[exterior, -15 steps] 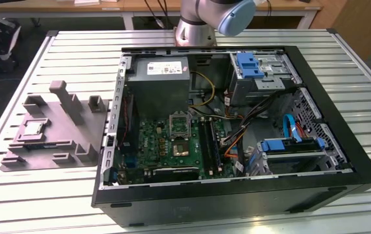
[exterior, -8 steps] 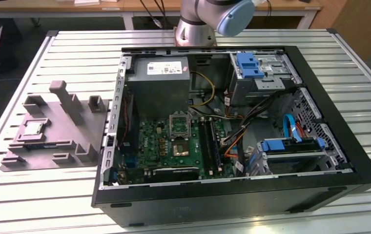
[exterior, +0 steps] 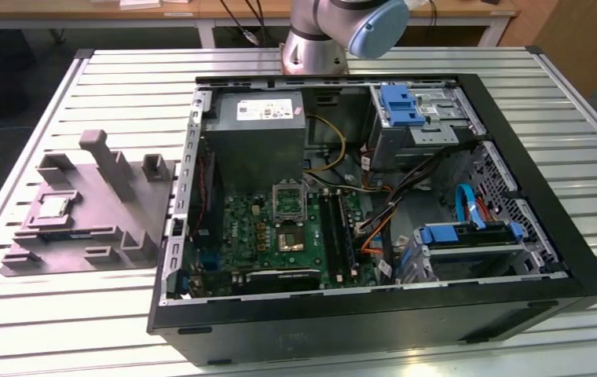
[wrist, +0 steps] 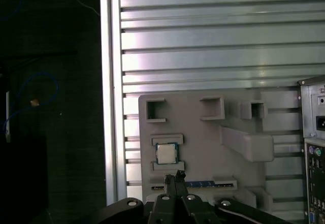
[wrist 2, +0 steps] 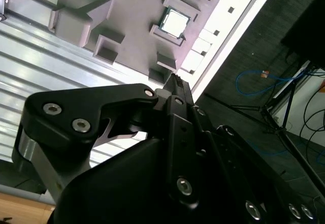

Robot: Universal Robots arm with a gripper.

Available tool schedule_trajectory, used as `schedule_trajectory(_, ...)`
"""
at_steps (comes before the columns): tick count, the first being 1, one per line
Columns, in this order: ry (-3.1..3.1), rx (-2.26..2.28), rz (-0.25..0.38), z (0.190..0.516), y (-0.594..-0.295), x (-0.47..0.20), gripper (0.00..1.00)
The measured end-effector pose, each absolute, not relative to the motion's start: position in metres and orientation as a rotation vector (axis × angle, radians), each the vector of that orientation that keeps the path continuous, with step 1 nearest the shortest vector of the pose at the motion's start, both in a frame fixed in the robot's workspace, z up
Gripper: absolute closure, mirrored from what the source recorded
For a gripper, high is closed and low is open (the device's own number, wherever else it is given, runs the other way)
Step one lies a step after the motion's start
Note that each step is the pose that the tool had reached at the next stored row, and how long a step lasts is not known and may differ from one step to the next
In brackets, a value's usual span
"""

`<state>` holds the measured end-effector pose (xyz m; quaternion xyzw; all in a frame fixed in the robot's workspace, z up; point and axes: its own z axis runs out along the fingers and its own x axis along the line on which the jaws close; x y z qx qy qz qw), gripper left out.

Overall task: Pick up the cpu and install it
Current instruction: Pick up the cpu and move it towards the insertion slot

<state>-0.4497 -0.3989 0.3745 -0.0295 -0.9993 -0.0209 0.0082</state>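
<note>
Well, the slatted metal table carries everything here. On it, towards the exterior view's right, the black computer case lies on its side with the panel off, so the boards inside face up and can be reached from above. At the case's far end sits the grey power supply. Nearer is the green motherboard, with what I take to be the socket near its far edge, its metal frame seemingly open. Well apart from the case, at the exterior view's left, lies the grey tray. Its upright blocks and recesses look meant to keep each part in a fixed spot. The gripper hangs over the tray in both wrist views, its two fingers pressed together with nothing between them. The cpu lies flat, silvery top up, in its recess between two low ribs, near the fingertips but apart from them, not yet lifted.
</note>
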Motion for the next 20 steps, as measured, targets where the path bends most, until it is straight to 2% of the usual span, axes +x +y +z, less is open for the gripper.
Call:
schedule_trajectory(11, -3.123, -0.092, -0.065, 0.3745, -0.3989, -0.4503, 0.89)
schedule_trajectory(13, -3.123, -0.092, -0.065, 0.3745, -0.3989, -0.4503, 0.77)
schedule_trajectory(14, -3.123, -0.092, -0.065, 0.3746, -0.3989, -0.4504, 0.77)
schedule_trajectory(15, -3.123, -0.092, -0.065, 0.3745, -0.3989, -0.4504, 0.65)
schedule_trajectory(17, -3.123, -0.092, -0.065, 0.3745, -0.3989, -0.4506, 0.65)
schedule_trajectory(20, -3.123, -0.092, -0.065, 0.3745, -0.3989, -0.4507, 0.47)
